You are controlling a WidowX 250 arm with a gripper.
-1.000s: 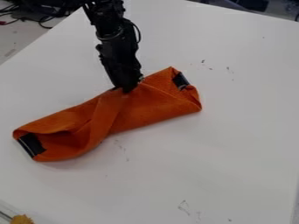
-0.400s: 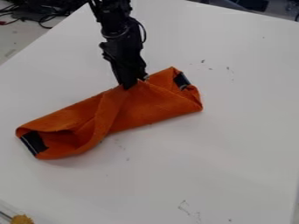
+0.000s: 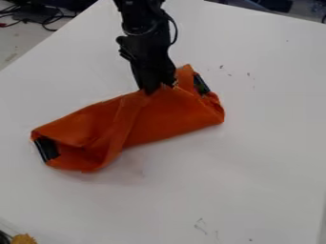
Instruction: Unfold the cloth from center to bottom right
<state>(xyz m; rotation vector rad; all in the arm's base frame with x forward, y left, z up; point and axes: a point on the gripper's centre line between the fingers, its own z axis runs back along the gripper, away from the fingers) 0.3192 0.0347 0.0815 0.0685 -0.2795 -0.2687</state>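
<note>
Cloth [image 3: 159,119], orange and folded into a long bundle, lies aslant on the white table [image 3: 255,167], from left of the view's middle to just right of it. Nearest, in the bottom left corner, a yellow lump [image 3: 25,239] is where it was. Beyond it, the cloth's left end, with a dark patch [image 3: 46,149], has slid right and a little farther off. A diagonal fold crosses the bundle's middle. The right end, with another dark patch [image 3: 200,84], has shifted slightly right, and its far corner pokes higher than before. At the far edge the gripper [image 3: 161,89] has cloth pinched between its fingers; it has moved right and away from the camera, and the cloth has gone with it. The arm [image 3: 145,21] comes down from the top edge. Farthest, at upper left, are dark cables [image 3: 49,20], unchanged.
</note>
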